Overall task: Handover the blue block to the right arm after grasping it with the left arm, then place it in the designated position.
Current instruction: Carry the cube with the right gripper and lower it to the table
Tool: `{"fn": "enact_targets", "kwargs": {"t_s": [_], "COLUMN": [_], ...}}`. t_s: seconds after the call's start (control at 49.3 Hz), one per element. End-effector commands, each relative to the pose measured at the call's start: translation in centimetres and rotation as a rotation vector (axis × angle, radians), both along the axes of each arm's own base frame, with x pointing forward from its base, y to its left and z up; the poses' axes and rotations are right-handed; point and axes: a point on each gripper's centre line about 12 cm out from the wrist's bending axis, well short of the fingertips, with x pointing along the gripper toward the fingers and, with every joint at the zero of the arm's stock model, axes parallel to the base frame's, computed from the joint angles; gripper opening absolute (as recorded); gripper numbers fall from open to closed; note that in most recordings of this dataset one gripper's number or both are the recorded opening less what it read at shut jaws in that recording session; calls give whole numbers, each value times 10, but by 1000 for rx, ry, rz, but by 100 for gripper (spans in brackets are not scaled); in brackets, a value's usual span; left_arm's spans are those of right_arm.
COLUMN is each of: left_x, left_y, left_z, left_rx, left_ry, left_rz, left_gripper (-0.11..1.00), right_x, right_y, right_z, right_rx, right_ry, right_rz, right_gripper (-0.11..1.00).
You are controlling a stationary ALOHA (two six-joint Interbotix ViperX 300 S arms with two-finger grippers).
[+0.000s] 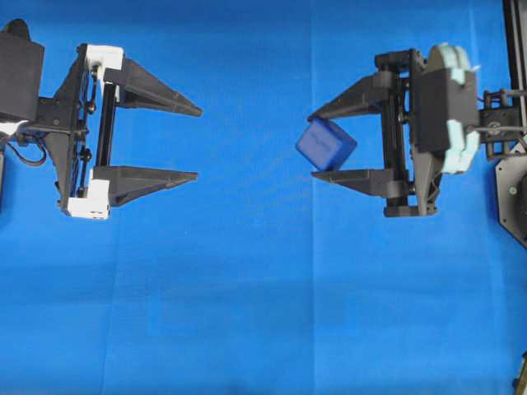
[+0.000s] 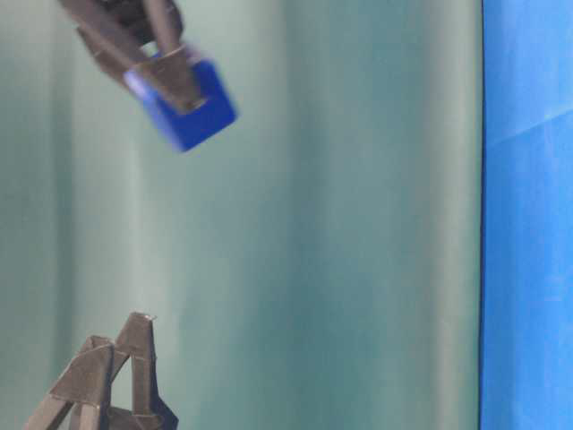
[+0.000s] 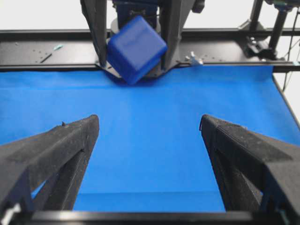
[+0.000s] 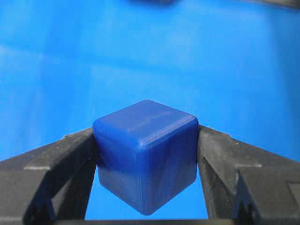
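Observation:
The blue block is a dark-blue cube with rounded edges, tilted and pinched between the tips of my right gripper, the black one with pale green pieces at the right of the overhead view. The right wrist view has the blue block filling the gap between both fingers, above the cloth. In the table-level view the blue block hangs at the upper left. My left gripper, with white corner pieces, stands wide open at the left, well apart from the cube. From the left wrist the blue block appears far ahead, beyond my empty left gripper.
A blue cloth covers the table. A black frame rail runs along its far edge in the left wrist view. Part of a black arm base sits at the overhead view's right edge.

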Motion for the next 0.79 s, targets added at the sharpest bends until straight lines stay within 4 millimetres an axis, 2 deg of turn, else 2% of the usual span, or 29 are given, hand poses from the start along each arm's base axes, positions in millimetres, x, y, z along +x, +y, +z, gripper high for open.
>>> {"fn": "enact_targets", "kwargs": {"t_s": [0.0,0.183,0.507,0.771], "left_x": [-5,-5,-5,-5], "left_y": [1,1,2,2], "left_z": [13,13,13,13], "left_rx": [0,0,2,1], "left_ry": [-41,-41,-37,-37], "left_rz": [3,3,6,7], "left_gripper": [93,93,93,93], "right_x": [-1,-5,-2,19], "right_y": [2,3,3,6], "right_z": [5,-2,-5,-32], "right_rx": [16,28,27,28], "right_ry": [17,73,70,104], "right_rz": [-4,-13,-9,4], "right_gripper": [55,55,55,55]}}
